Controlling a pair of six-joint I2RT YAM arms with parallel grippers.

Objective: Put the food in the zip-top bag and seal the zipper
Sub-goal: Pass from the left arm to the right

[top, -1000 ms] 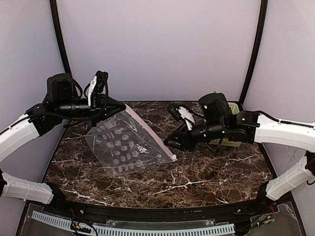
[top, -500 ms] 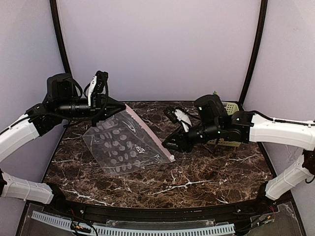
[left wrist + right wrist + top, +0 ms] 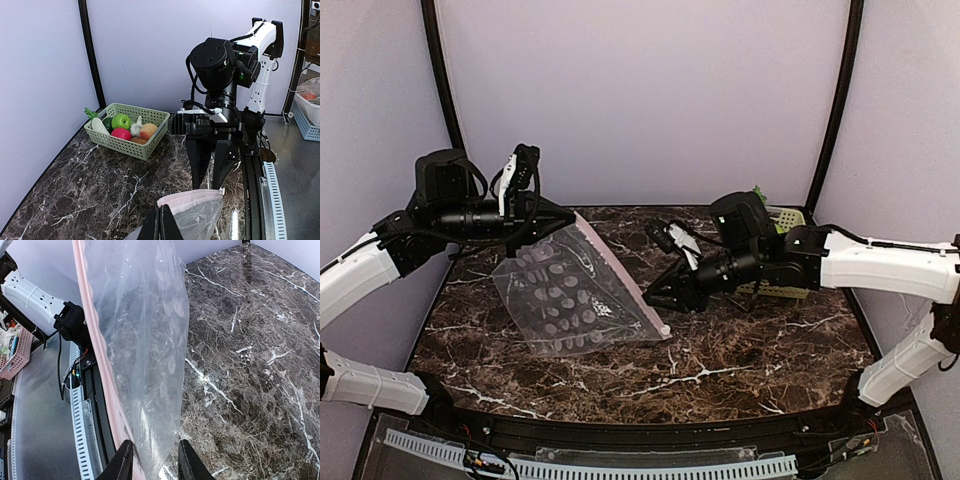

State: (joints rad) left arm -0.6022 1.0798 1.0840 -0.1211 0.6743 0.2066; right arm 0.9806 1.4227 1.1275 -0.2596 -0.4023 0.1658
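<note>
Your left gripper (image 3: 552,220) is clenched on the zip-top bag (image 3: 570,300), holding its far corner up at mid-table. Your right gripper (image 3: 152,462) straddles the zipper (image 3: 102,365), jaws apart. The food (image 3: 121,121) sits in the far-right basket (image 3: 131,148): nothing bagged, nothing sealed.

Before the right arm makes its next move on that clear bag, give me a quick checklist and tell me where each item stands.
1. Hold: left gripper shut on a corner of the clear dotted plastic zip-top bag: ok.
2. Approach: right gripper open, its fingertips either side of the bag's edge by the pink zipper strip: ok.
3. Bag mouth pulled open: cannot tell.
4. Food loaded: not ok; the toy fruits and vegetables sit in the pale green lattice basket.
</note>
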